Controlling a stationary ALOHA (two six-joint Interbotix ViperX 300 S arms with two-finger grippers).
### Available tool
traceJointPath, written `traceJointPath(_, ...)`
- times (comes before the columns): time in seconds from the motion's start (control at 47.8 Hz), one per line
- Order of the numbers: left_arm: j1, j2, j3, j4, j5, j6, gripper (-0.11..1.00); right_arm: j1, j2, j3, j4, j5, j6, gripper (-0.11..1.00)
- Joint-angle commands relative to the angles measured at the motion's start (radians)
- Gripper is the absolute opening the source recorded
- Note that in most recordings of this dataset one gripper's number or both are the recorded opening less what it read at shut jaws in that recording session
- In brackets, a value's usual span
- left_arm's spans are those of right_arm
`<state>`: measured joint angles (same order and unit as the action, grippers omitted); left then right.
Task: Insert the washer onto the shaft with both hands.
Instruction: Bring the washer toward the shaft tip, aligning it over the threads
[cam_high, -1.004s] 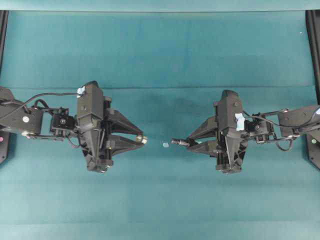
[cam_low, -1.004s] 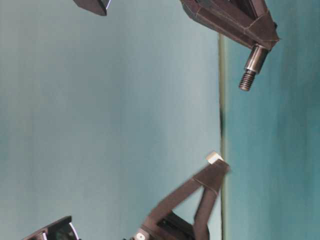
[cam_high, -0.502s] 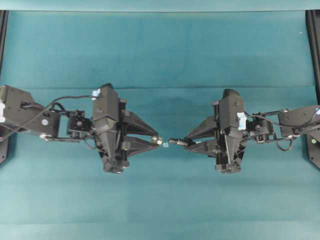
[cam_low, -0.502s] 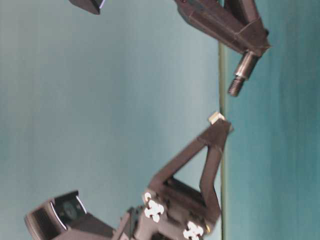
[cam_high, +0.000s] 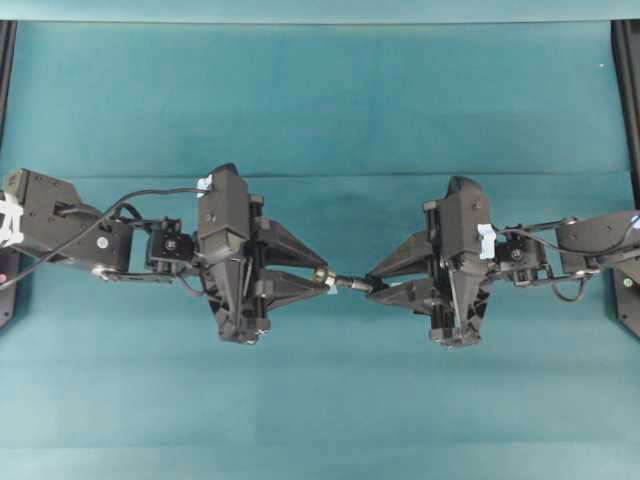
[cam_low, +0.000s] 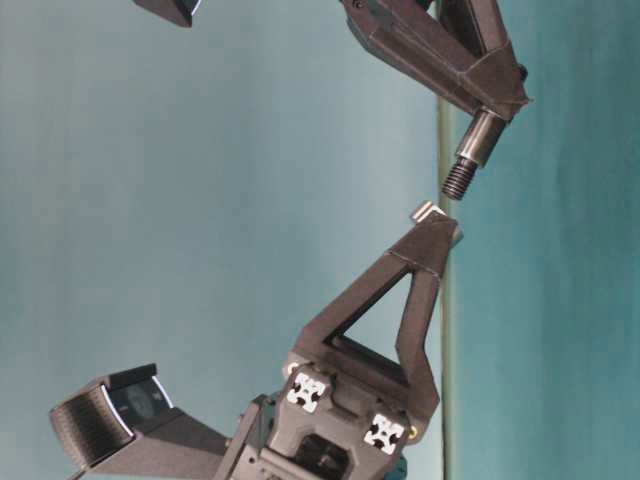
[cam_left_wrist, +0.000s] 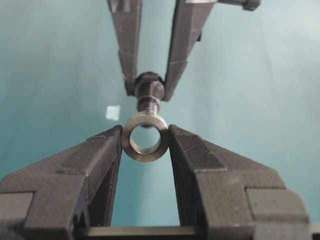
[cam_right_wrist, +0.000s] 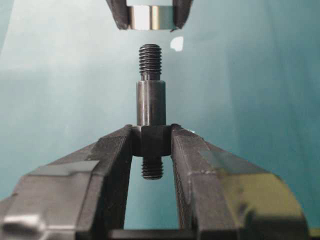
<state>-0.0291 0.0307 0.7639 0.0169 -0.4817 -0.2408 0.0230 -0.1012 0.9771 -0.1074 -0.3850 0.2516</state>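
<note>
My left gripper (cam_left_wrist: 145, 140) is shut on the washer (cam_left_wrist: 145, 156), a silver ring pinched at its sides between the tips, hole facing forward. Opposite it, my right gripper (cam_right_wrist: 151, 140) is shut on the thick collar of the dark shaft (cam_right_wrist: 151, 102), whose threaded end points at the washer (cam_right_wrist: 150, 17). A small gap separates thread tip and ring. In the left wrist view the shaft (cam_left_wrist: 148, 90) shows just above the hole's centre. Overhead, the washer (cam_high: 322, 274) and shaft (cam_high: 352, 283) meet tip to tip at mid-table. At table level the shaft (cam_low: 465, 165) hangs just above the washer (cam_low: 427, 211).
A tiny pale chip (cam_left_wrist: 114, 112) lies on the teal cloth (cam_high: 320, 110) under the meeting point, also visible as the chip (cam_right_wrist: 176, 44) beside the thread. Black frame posts stand at the left edge (cam_high: 6, 60) and right edge (cam_high: 627, 80).
My left arm has carried the washer rightward, closing the wide gap to the shaft's threaded end. The right gripper has shifted only slightly, still holding the shaft.
</note>
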Motion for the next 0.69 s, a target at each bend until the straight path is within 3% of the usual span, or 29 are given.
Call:
traceJointPath(0.0, -0.002, 0.0, -0.025, 0.002, -0.009, 0.0, 0.38, 0.003, -0.006, -0.015, 0.003, -0.014, 0.009, 0.0)
traceJointPath(0.669, -0.006, 0.06, -0.077, 0.002, -0.009, 0.0, 0.38, 0.003, -0.005, -0.018, 0.002, -0.012, 0.009, 0.0)
